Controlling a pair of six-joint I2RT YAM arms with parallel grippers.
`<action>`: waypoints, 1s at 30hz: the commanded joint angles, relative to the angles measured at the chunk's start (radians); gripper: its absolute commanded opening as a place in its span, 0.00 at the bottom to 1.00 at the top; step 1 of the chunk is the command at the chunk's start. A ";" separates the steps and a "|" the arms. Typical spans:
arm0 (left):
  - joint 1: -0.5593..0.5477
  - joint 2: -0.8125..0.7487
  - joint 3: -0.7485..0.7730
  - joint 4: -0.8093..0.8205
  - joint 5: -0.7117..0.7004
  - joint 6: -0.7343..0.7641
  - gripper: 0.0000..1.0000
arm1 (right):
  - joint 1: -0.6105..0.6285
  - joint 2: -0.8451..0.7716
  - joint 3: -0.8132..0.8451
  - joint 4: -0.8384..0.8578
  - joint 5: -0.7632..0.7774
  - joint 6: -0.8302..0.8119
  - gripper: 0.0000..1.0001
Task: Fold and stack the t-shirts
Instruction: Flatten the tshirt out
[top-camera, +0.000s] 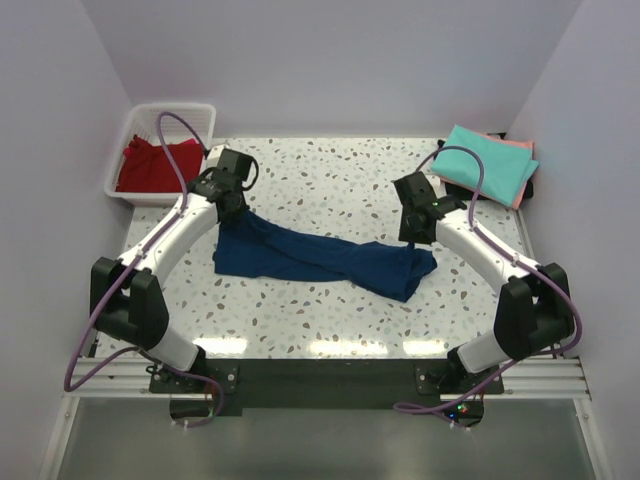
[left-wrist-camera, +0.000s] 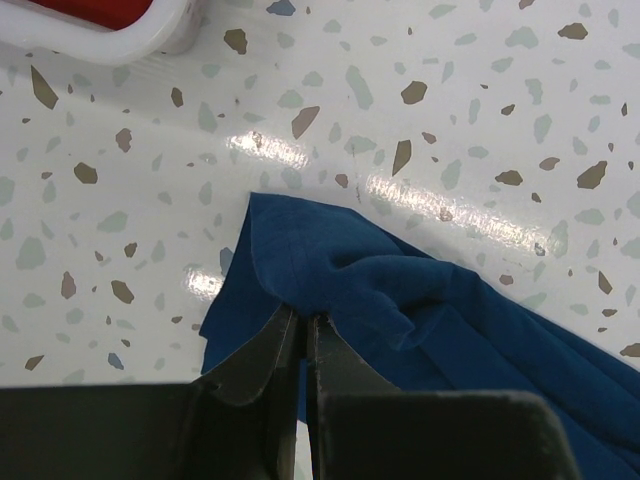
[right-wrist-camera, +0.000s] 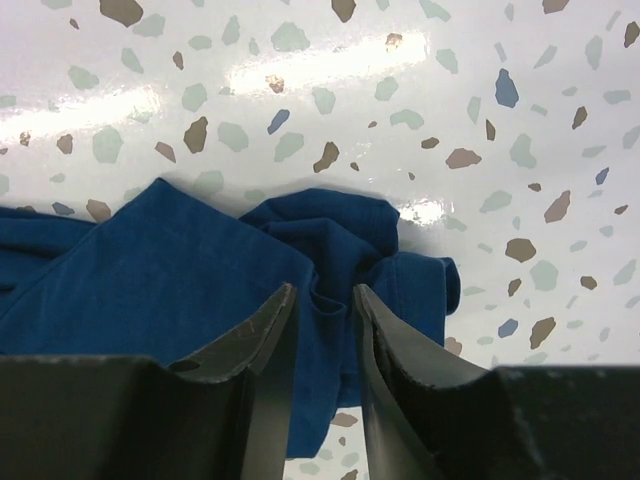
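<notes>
Navy t-shirt (top-camera: 300, 255) — bunched (long, rumpled)

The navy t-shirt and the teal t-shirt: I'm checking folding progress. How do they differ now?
The navy t-shirt lies rumpled and stretched across the middle of the table; the teal t-shirt is folded flat at the far right corner. The navy one rests on bare tabletop, the teal one on a folded salmon-pink t-shirt. The left gripper pinches the navy one's edge; no gripper touches the teal one. Both show one plain colour.
</notes>
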 joint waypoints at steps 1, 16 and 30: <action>0.008 -0.002 0.016 0.039 0.000 -0.020 0.00 | -0.001 0.007 0.033 0.016 0.008 -0.008 0.30; 0.008 -0.008 0.010 0.027 -0.006 -0.024 0.00 | -0.001 0.021 0.040 -0.051 -0.025 0.028 0.24; 0.008 -0.034 0.094 -0.004 -0.017 0.008 0.00 | -0.001 -0.071 0.174 -0.129 0.021 0.013 0.00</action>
